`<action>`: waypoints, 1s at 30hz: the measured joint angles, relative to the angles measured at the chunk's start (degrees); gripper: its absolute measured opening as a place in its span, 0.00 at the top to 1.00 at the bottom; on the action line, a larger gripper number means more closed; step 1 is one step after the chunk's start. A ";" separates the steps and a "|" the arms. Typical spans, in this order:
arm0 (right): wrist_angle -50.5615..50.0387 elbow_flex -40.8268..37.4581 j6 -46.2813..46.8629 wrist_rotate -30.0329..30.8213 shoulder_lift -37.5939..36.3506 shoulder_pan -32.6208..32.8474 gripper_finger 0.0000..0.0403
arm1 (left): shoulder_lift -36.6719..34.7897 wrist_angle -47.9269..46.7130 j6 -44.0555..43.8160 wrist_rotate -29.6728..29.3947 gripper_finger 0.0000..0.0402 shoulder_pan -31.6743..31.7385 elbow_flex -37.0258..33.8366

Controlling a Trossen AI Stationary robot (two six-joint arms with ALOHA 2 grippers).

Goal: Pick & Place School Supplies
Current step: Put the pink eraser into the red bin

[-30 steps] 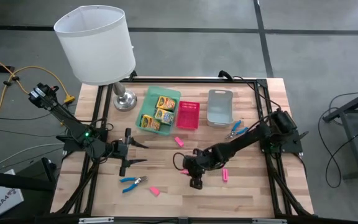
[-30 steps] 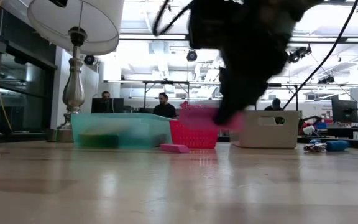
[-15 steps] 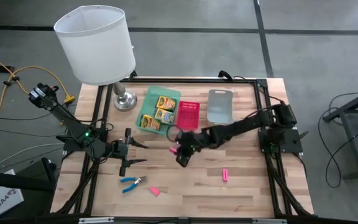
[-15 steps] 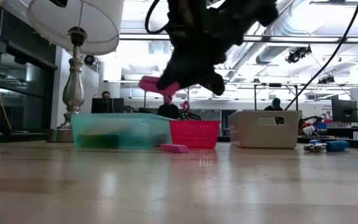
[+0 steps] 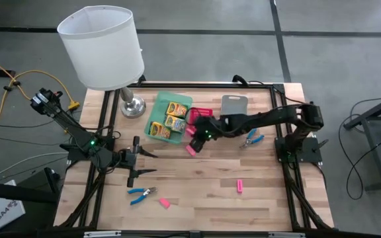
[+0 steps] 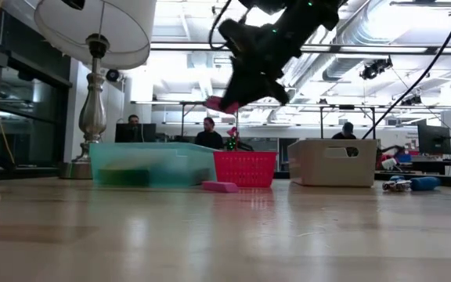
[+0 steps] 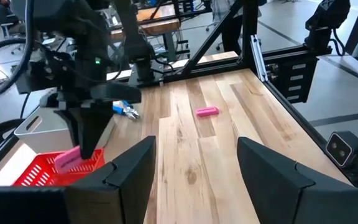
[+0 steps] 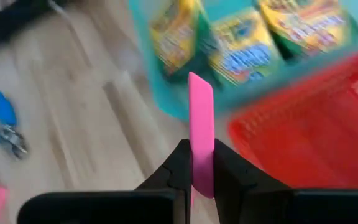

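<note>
Right gripper (image 5: 200, 134) raised above the near edge of the pink tray (image 5: 204, 114), fingers pinched tight on a pink eraser block (image 8: 201, 127), block standing up between them. Green tray (image 5: 159, 108) at the pink tray's 9 o'clock holds three crayon boxes (image 5: 168, 121). Another eraser (image 5: 190, 150) lies on the table at the gripper's 7 o'clock. Left gripper (image 5: 142, 161) waits at table's 9 o'clock, fingers spread, empty

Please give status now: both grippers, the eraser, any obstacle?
Right gripper shut on small pink eraser block, above red mesh basket. Left gripper open, waiting at the table's left side. Nothing in the way.
</note>
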 joint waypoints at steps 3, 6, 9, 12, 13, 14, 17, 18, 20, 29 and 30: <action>-2.67 -0.10 -3.11 0.61 -0.20 -0.84 0.93 | 0.00 -0.11 0.01 0.39 0.46 0.00 0.02; -5.73 -0.12 -5.79 0.38 -0.11 -1.60 0.93 | -0.02 -0.07 0.00 0.39 0.46 0.00 0.02; -7.56 -0.12 -7.75 0.80 -0.11 -1.95 0.93 | 0.00 -0.12 0.01 0.37 0.46 0.00 0.02; -7.62 -0.12 -9.39 3.50 -0.11 -2.17 0.93 | 0.00 -0.19 0.02 0.37 0.46 0.00 0.02; -7.64 -0.12 -10.01 4.07 -0.11 -2.21 0.93 | 0.00 -0.15 0.02 0.37 0.46 0.00 0.02; -7.61 -0.12 -10.63 4.27 -0.11 -2.49 0.93 | 0.00 -0.16 0.02 0.37 0.46 0.00 0.02; -7.88 -0.12 -11.94 4.86 -0.11 -3.45 0.93 | 0.00 -0.15 0.02 0.37 0.46 0.00 0.02; -7.69 -0.12 -11.95 5.09 0.12 -3.90 0.93 | 0.00 -0.17 0.02 0.37 0.46 0.00 0.02; -7.32 -0.10 -11.63 5.22 0.85 -4.86 0.93 | 0.00 -0.15 0.02 0.37 0.46 0.00 0.02; -7.12 -0.12 -13.06 5.20 1.67 -8.72 0.93 | -0.01 -0.28 0.04 0.35 0.46 0.00 0.02; -6.78 -0.09 -13.39 5.26 1.82 -9.02 0.93 | 0.00 -0.28 0.04 0.35 0.46 0.00 0.02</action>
